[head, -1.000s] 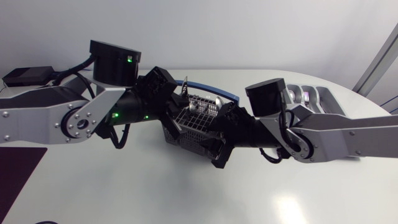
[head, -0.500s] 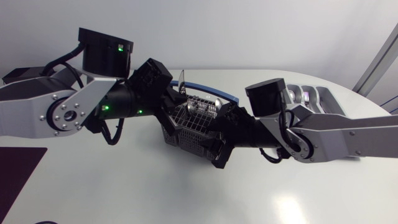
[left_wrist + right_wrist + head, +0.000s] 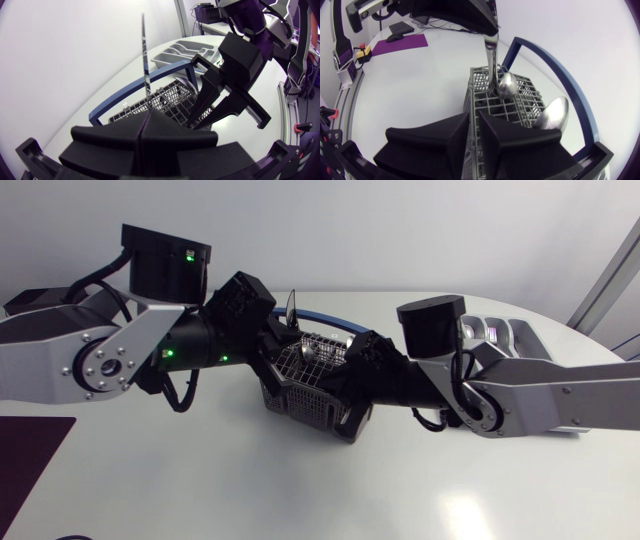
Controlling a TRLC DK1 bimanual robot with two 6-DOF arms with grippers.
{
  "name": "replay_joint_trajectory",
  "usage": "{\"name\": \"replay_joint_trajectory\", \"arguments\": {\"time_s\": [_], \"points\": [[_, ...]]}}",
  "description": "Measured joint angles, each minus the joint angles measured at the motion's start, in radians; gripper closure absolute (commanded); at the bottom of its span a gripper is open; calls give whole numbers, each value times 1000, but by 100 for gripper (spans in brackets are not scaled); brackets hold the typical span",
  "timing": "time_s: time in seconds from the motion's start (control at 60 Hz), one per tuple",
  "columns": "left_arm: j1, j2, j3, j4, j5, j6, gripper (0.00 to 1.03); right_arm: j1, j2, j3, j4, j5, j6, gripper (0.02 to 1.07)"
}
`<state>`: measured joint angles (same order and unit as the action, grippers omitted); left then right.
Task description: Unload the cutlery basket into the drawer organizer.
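Note:
The black wire cutlery basket [image 3: 305, 388] with a blue handle [image 3: 335, 326] stands mid-table. My left gripper [image 3: 141, 131] is shut on a thin silver knife [image 3: 143, 65], held upright over the basket [image 3: 165, 100]. In the right wrist view the knife [image 3: 491, 55] hangs from the left gripper down to the basket's rim. My right gripper [image 3: 474, 127] is shut on the basket's near wall [image 3: 482, 107]. Two spoons [image 3: 507, 85] [image 3: 552, 114] lean in the compartments. The grey drawer organizer [image 3: 500, 332] lies at the far right, partly behind my right arm.
A dark mat [image 3: 25, 455] lies at the table's left edge. My two arms meet over the basket and cover the table's middle. The organizer [image 3: 182, 50] shows beyond the basket in the left wrist view.
My left arm rose and drew the knife upward. The right gripper's fingers closed on the basket's wall, and that arm shifted slightly left.

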<state>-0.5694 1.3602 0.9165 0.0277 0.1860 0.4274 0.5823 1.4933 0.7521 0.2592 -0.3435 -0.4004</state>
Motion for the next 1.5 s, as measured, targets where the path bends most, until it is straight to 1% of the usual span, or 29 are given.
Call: {"name": "replay_joint_trajectory", "arguments": {"time_s": [0.117,0.2,0.317,0.417,0.483,0.8,0.883,0.95,1.017,1.067,1.167,1.3,1.367,1.4,1.417,1.5], "points": [[0,0,-8,8,1,0,100,21,27,8,48,10,-1,102],[0,0,-12,18,1,0,100,32,69,21,77,39,-2,102],[0,0,-29,53,4,-2,100,40,140,26,140,98,-21,102],[0,0,-50,87,3,-8,100,40,163,26,173,116,-30,102],[-5,-1,-63,111,-12,-17,100,40,171,26,187,127,-35,102],[-126,-15,-190,317,-251,-66,100,45,215,63,192,150,-29,102],[-153,-28,-210,343,-298,-65,100,44,222,80,173,147,-19,102],[-163,-39,-213,345,-320,-64,100,39,229,94,158,138,-15,102],[-174,-56,-214,345,-326,-65,100,35,239,106,153,135,-15,102],[-189,-80,-214,346,-306,-69,100,32,246,116,149,133,-11,102],[-219,-114,-214,360,-299,-69,100,30,257,137,129,127,-7,102],[-220,-122,-212,355,-303,-68,100,24,270,151,129,116,-4,102],[-220,-124,-203,326,-305,-61,100,23,266,151,125,109,-3,102],[-219,-126,-196,309,-305,-60,100,21,259,148,120,108,-3,100],[-218,-128,-191,296,-303,-57,100,20,254,145,116,108,-1,97],[-217,-137,-173,230,-299,-49,100,18,197,114,71,89,0,74]]}}
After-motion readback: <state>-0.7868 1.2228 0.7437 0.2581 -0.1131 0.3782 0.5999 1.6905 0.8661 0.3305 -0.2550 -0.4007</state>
